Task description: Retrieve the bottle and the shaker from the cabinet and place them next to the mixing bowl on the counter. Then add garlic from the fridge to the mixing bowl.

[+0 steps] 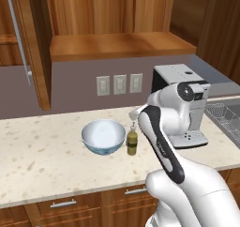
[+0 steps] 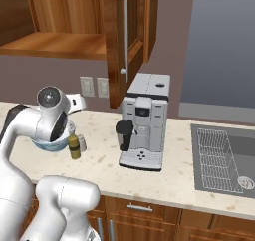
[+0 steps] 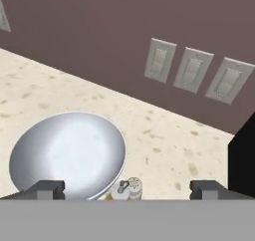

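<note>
Standing beside the mixing bowl near the middle of the counter are the bottle and shaker; the end effector hangs above, wide open and empty, and should lift straight up so nothing tips

The beige speckled counter carries the bowl near its middle, the bottle just beside it with the shaker close behind, and a coffee machine toward the sink end.
</note>
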